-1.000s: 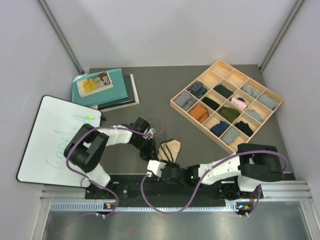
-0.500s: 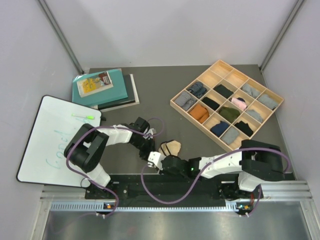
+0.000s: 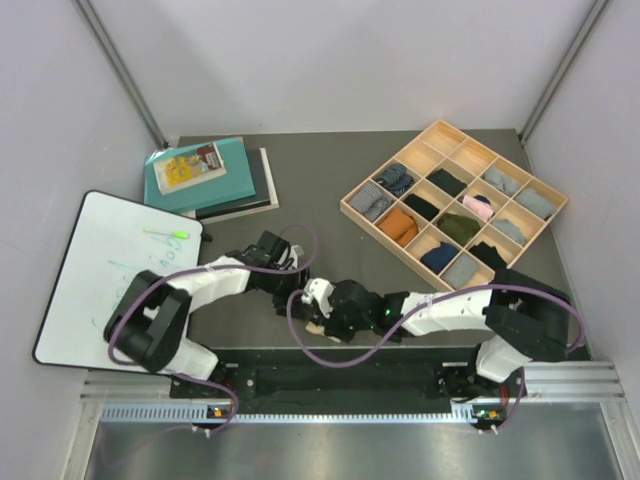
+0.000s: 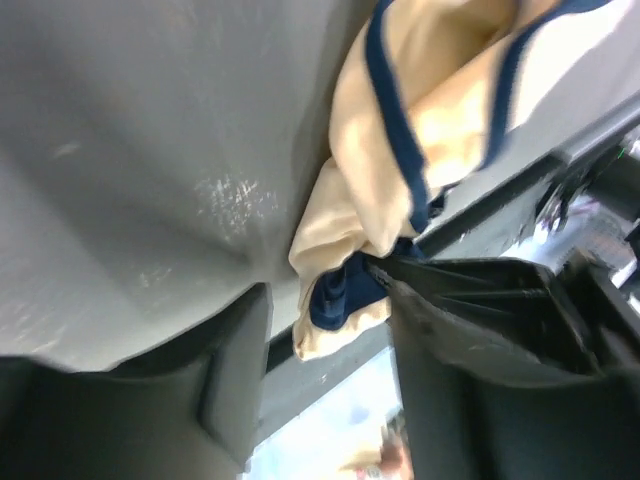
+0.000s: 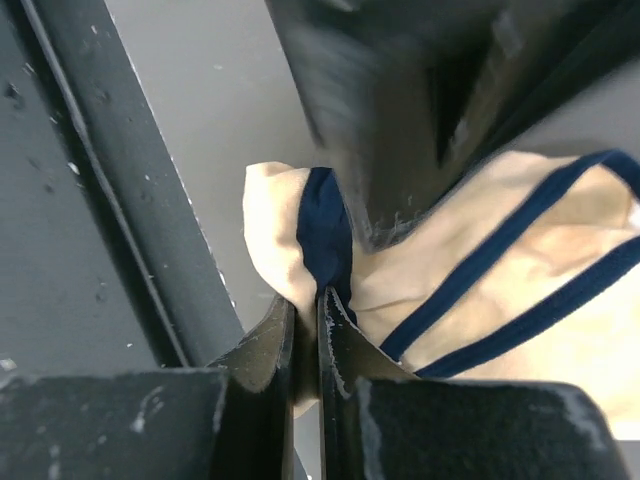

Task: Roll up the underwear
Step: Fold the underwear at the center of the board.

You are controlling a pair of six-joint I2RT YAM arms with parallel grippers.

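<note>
At the near edge of the dark grey surface (image 3: 330, 200), the small beige cloth briefs with navy edging (image 5: 480, 270) lie crumpled. The right arm's fingers (image 5: 268, 350) pinch a navy-edged fold tight. The left arm's fingers (image 4: 232, 375) stand apart, with cloth between them.

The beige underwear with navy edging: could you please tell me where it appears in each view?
Top external: beige underwear, a sliver at bottom centre under the right hand.
Left wrist: upper centre to right.
Right wrist: centre-right, pinched by that hand.
Shared landmark: the black rail along the table's near edge.
</note>
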